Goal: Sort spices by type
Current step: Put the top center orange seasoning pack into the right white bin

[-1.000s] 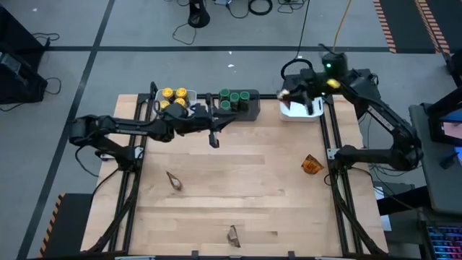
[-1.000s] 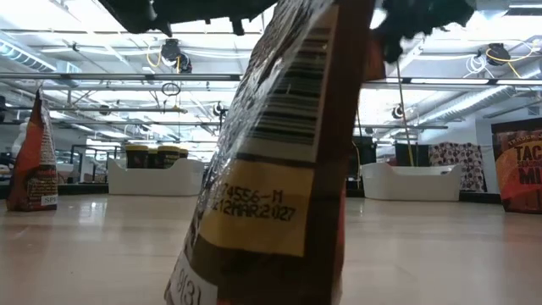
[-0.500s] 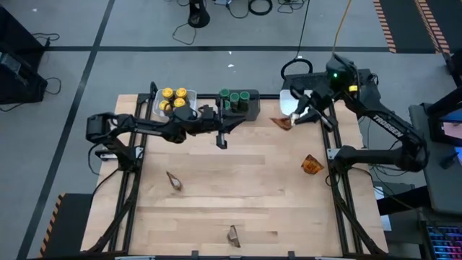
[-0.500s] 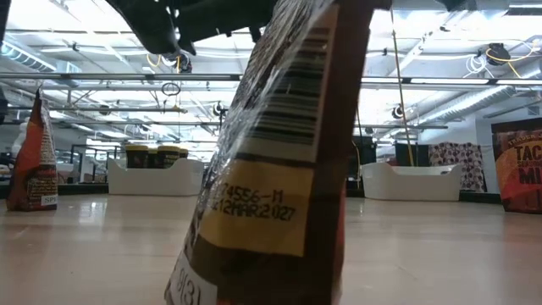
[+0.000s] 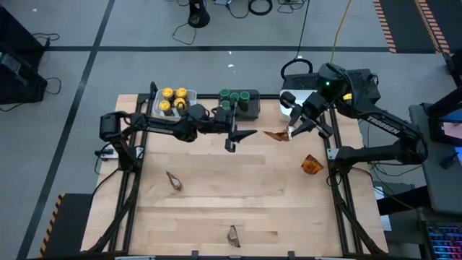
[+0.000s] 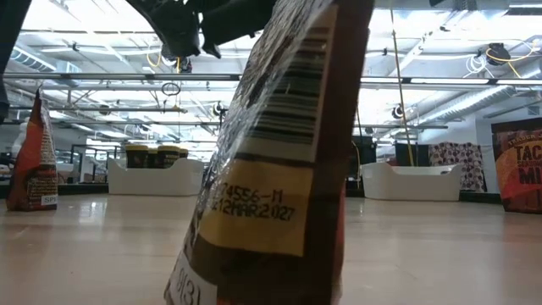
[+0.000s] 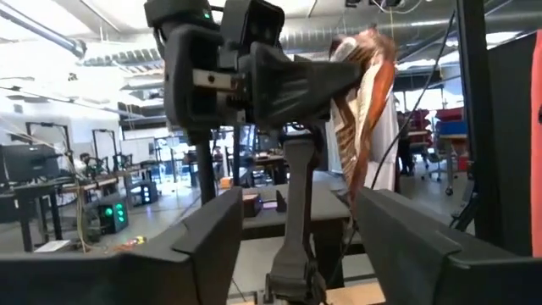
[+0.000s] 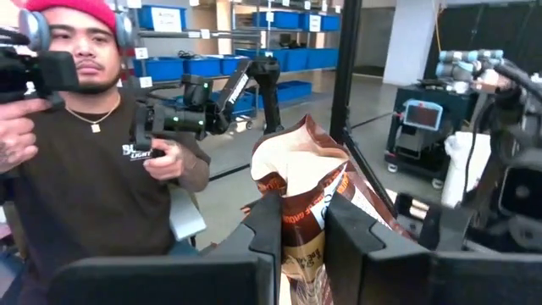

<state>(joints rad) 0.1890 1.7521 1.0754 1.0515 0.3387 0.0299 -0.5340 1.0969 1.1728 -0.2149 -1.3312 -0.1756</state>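
- an orange-brown spice packet (image 5: 276,134) is being held above the far part of the table, between the green-lid bin and the white bin; in the right wrist view the same packet (image 8: 306,207) is being pinched between the two dark fingers (image 8: 267,224).
- the right gripper (image 5: 291,131) is being kept closed on that packet.
- the left gripper (image 5: 242,136) is being held just beside the packet, across from the right gripper, with its jaws spread apart and nothing between them; in the left wrist view the packet (image 7: 364,110) is being seen hanging ahead of the parted fingers (image 7: 207,237).
- yellow-lid jars (image 5: 173,100) are being kept in a white bin (image 5: 156,108) at the far left of the table.
- green-lid jars (image 5: 232,97) are being kept in a dark grey bin (image 5: 254,106) next to it.
- a second white bin (image 5: 286,100) is being partly hidden by the right arm.
- three more packets are lying loose on the wooden table (image 5: 238,188): one near the right edge (image 5: 311,164), one at the left (image 5: 173,180), one near the front edge (image 5: 233,235).
- a person (image 8: 93,161) is being seen beyond the table in the right wrist view, holding hand controllers.
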